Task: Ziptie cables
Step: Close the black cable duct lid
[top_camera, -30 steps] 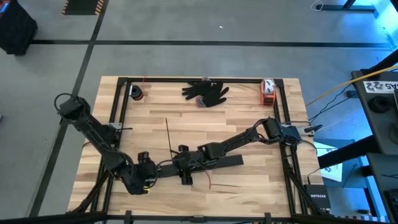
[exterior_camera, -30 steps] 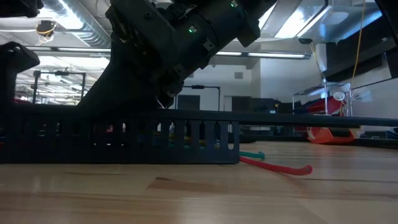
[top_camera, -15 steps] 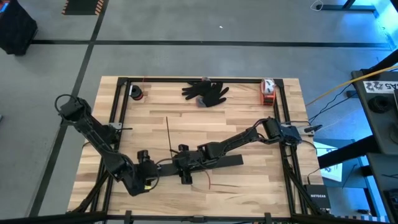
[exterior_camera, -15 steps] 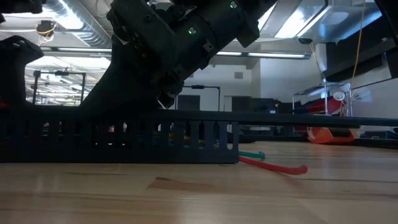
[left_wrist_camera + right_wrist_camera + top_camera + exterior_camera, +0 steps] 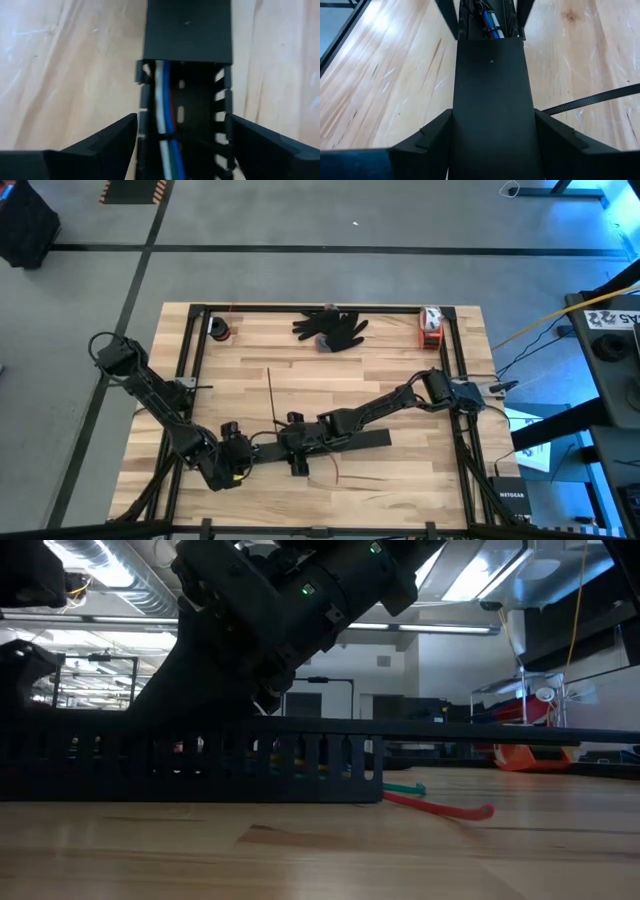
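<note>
A long black slotted bar [image 5: 200,760] lies on the table near its near edge. The cables [image 5: 165,115], white, blue, red and green, run inside it, and a thin dark band [image 5: 170,136] crosses them. Red and green cable ends [image 5: 440,807] stick out of the bar's end onto the wood. A flat black strip [image 5: 492,100] covers part of the bar. My left gripper [image 5: 240,452] and my right gripper [image 5: 297,442] face each other along the bar. The ziptie [image 5: 270,395] lies loose on the wood, also seen beside the strip as a dark ziptie [image 5: 590,102]. My left gripper [image 5: 181,125] straddles the slotted bar's open part, one finger [image 5: 117,140] against each outer slotted wall [image 5: 227,120]. The fingers lie along the bar, which rests on the table. My right gripper [image 5: 493,117] pinches the flat black strip by its two long edges [image 5: 457,115], with the fingers lying along it. The strip lies flat over the bar.
A black glove [image 5: 332,328], an orange and white object [image 5: 430,327] and a small dark roll [image 5: 220,330] lie along the far edge. A black frame rail [image 5: 190,360] borders the wood. Bare wood lies between the ziptie and the far objects.
In the low view a dark part of the left arm at the picture's left edge has sunk lower. The bar, the strip and the right gripper's fingers stand as before.
</note>
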Action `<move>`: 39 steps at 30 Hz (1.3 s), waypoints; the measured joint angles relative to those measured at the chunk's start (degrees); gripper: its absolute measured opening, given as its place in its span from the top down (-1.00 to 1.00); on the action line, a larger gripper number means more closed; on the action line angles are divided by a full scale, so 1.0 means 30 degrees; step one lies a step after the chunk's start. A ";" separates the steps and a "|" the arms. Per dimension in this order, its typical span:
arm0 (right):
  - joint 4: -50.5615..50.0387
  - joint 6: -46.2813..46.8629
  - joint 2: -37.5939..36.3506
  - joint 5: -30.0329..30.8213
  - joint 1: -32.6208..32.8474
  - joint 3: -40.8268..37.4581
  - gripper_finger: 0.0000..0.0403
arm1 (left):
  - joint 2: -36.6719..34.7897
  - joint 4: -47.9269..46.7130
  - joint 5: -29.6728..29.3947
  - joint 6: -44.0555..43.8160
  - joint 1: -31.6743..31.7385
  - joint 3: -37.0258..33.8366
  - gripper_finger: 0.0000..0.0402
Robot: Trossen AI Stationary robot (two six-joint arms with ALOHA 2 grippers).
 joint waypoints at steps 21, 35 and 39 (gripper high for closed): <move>-0.0003 0.0386 0.0007 0.0113 0.0007 -0.0007 -0.12 | 0.0007 0.3319 -0.0612 0.2631 0.0956 -0.0797 -0.03; 0.3647 0.1071 0.0882 0.0441 0.0058 -0.0117 -0.12 | 0.0487 0.3917 -0.0198 0.3133 0.1173 -0.0761 0.03; 0.3335 0.0889 0.0882 0.0458 0.0058 -0.0056 -0.12 | 0.0503 0.3910 -0.0199 0.2974 0.1195 -0.0761 0.02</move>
